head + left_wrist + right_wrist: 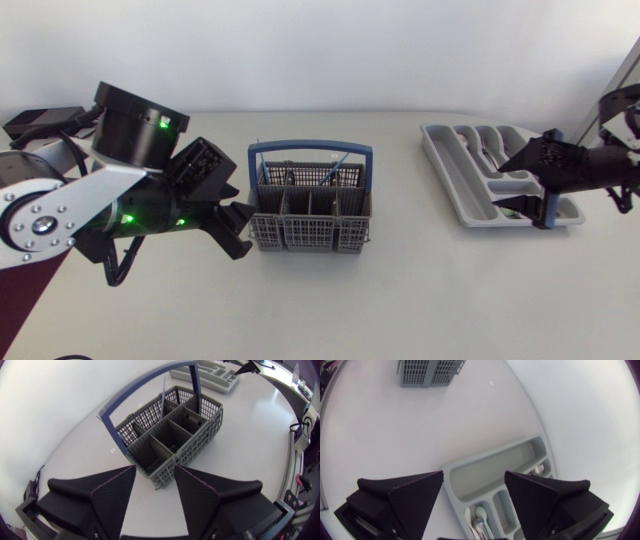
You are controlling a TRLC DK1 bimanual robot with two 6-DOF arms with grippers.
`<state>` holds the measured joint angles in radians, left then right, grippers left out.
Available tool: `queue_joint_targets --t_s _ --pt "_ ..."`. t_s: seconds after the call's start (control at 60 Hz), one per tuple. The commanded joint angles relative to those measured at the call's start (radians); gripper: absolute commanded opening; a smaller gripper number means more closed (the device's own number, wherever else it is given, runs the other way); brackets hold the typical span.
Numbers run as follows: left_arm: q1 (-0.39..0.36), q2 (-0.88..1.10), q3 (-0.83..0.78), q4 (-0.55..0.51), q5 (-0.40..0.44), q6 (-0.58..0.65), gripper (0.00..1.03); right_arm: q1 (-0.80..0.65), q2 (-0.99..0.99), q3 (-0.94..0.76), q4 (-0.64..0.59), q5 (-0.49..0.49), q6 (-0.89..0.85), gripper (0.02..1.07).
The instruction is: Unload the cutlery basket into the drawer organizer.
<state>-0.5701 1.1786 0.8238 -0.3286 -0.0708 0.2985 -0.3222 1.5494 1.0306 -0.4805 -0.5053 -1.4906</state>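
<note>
The grey cutlery basket (pixel 310 218) with a blue handle (pixel 310 148) stands mid-table; two thin utensils lean in its rear compartments, one also seen as a utensil (pixel 163 395) in the left wrist view. My left gripper (pixel 240 231) is at the basket's (pixel 170 440) front left corner, fingers (pixel 112 495) apart on either side of that corner. The grey drawer organizer (pixel 450 185) lies at the right. My right gripper (pixel 527 162) hovers open above it. Between its fingers (pixel 415 497) the organizer's long slot (pixel 490 477) shows bare, and spoons (pixel 480 516) lie in a smaller one.
Black gear (pixel 40 122) sits at the table's far left behind my left arm. The basket (pixel 427 372) is far to the left of my right gripper, with bare tabletop (pixel 410 260) between it and the organizer.
</note>
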Motion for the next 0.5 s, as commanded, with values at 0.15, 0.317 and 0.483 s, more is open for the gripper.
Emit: queue_joint_targets --t_s 0.15,0.317,0.483 --pt "0.062 0.004 -0.08 -0.012 0.109 0.06 0.37 0.219 -0.002 -0.063 0.123 0.004 0.32 0.74" --pt "0.075 0.065 -0.11 0.007 0.137 0.094 0.24 0.331 0.06 0.005 0.178 0.004 0.51 0.37" --pt "0.075 0.136 -0.11 0.049 0.143 0.108 0.2 0.425 0.113 0.077 0.192 0.001 0.633 0.18"
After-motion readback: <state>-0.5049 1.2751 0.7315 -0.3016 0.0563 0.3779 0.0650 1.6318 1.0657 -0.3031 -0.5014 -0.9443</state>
